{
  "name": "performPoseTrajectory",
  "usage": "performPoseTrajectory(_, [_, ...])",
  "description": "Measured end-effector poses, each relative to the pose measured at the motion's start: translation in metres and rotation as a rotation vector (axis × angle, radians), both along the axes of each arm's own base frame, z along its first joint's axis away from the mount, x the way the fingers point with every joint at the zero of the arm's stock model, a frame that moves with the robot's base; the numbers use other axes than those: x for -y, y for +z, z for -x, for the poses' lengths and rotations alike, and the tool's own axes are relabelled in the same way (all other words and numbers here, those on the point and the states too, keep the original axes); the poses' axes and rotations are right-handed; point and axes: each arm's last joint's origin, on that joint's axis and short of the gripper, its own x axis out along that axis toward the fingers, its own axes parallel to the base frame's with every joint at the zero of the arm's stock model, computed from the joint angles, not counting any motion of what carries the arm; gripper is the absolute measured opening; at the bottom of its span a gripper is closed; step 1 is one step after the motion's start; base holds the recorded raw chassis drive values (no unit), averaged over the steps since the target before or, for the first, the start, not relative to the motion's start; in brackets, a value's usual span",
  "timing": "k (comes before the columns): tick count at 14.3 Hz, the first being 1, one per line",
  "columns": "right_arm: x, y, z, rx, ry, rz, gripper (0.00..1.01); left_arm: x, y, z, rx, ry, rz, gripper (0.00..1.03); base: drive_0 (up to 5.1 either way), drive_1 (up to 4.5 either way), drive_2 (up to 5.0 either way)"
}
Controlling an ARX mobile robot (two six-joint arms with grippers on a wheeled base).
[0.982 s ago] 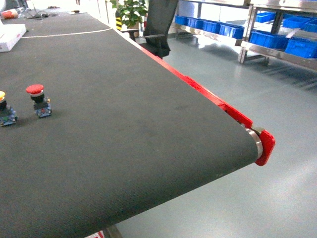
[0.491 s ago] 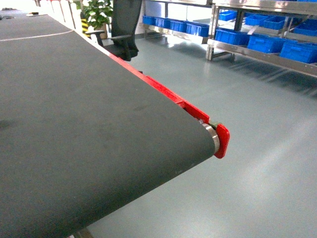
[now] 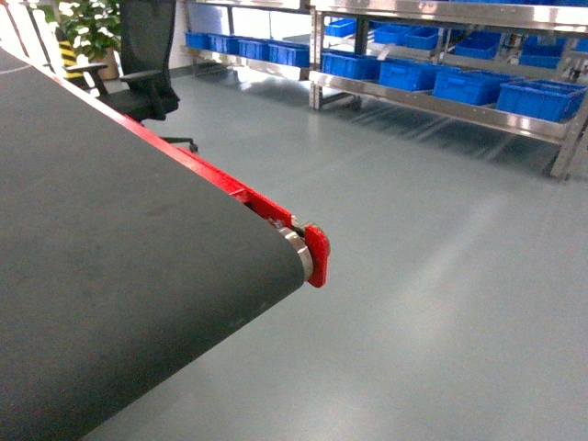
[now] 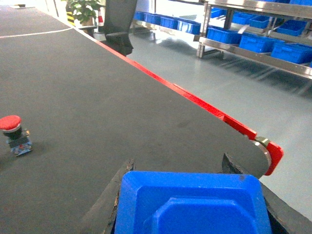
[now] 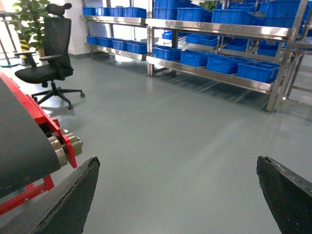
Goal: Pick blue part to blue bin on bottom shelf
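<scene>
The blue part (image 4: 192,204), a bright-blue moulded piece with a raised middle, fills the bottom of the left wrist view. My left gripper (image 4: 178,165) is shut on it, a dark finger pressed to each side, above the black belt. My right gripper (image 5: 178,161) is open over the grey floor with nothing between its fingers. Several blue bins (image 3: 469,84) (image 5: 257,71) stand in a row on the bottom shelf (image 3: 441,107) (image 5: 209,73) of a steel rack across the floor. I cannot tell which one is the task's blue bin. Neither gripper shows in the head view.
A black conveyor belt (image 3: 110,276) ends in a red cap (image 3: 317,255) at the left. A red push button (image 4: 14,134) stands on the belt. A black office chair (image 3: 142,64) (image 5: 48,68) and a plant (image 3: 87,23) are beyond it. Grey floor (image 3: 441,294) lies between belt and rack.
The head view has swung to the right: the belt and its red end cap slid left, the red buttons left the view, and the rack with blue bins has come into fuller view.
</scene>
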Motion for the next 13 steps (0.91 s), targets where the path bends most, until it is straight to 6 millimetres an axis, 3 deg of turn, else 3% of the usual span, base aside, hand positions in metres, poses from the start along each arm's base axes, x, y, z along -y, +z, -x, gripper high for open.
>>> performPoseTrajectory(13, [0.0000, 0.0000, 0.0000, 0.000, 0.000, 0.000, 0.98, 0.0000, 0.0000, 0.0000, 0.000, 0.000, 0.000, 0.44, -1.5, -1.51, -1.5])
